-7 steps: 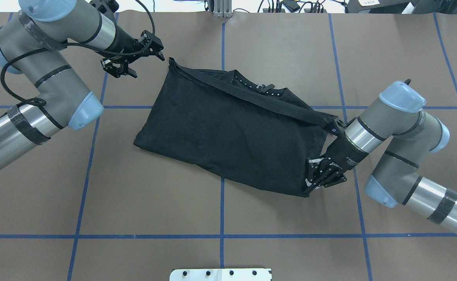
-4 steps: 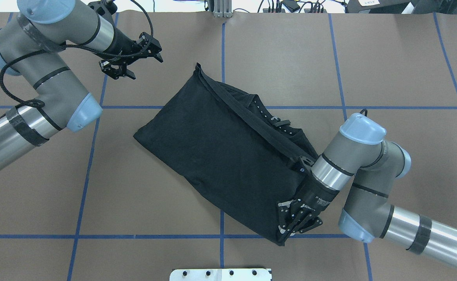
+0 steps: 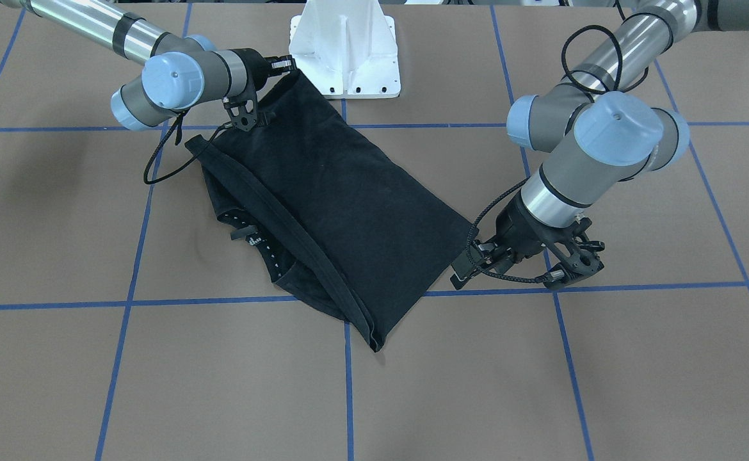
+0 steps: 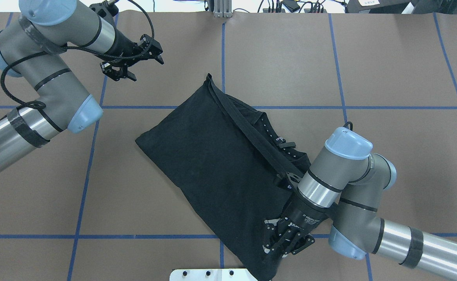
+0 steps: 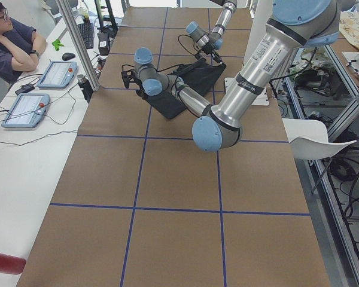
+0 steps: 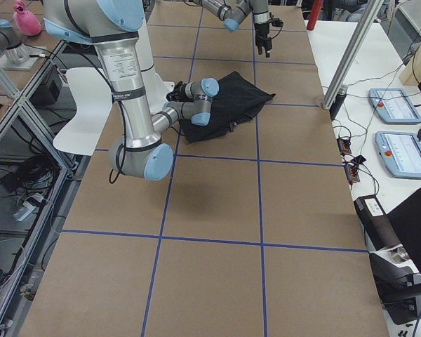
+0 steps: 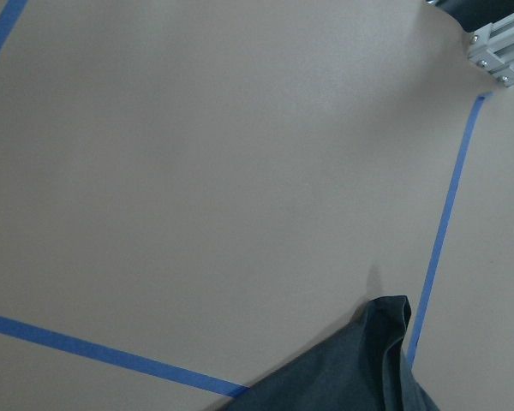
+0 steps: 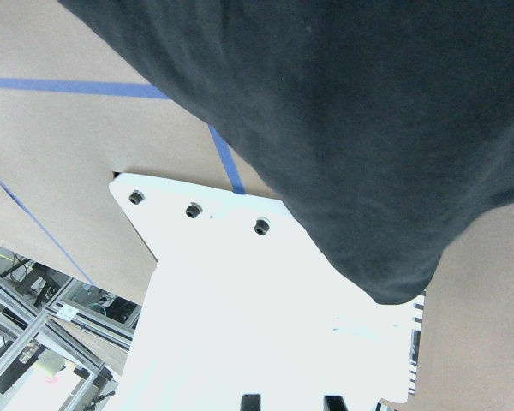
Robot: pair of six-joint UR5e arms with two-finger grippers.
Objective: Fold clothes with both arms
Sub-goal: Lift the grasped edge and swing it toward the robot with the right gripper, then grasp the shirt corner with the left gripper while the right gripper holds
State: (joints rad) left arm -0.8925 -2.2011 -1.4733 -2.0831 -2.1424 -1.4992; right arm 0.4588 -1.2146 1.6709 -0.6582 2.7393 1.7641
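Note:
The black T-shirt [image 4: 213,156] lies folded in a slanted rectangle on the brown table, its hem band and collar showing along the right side; no chest graphic shows. My right gripper [image 4: 273,248] has just let go of the shirt's corner nearest the robot base, and in the front-facing view it [image 3: 280,64] is just off that corner beside the pedestal. My left gripper [image 4: 144,67] hovers open and empty beyond the shirt's far left side, apart from the cloth, and is [image 3: 520,275] just off the shirt's corner. The left wrist view shows only a shirt corner [image 7: 384,360].
The white base pedestal [image 3: 346,57] sits right by the near corner, and the shirt overlaps its plate [image 8: 240,300]. Blue tape lines [image 4: 88,156] grid the table. An aluminium post [image 4: 222,8] stands at the far edge. A person [image 5: 12,42] sits at a side desk.
My right arm has pulled the near corner toward the robot base, swinging the whole shirt to a steeper slant and nearer the pedestal. The left gripper has stayed open in about the same place.

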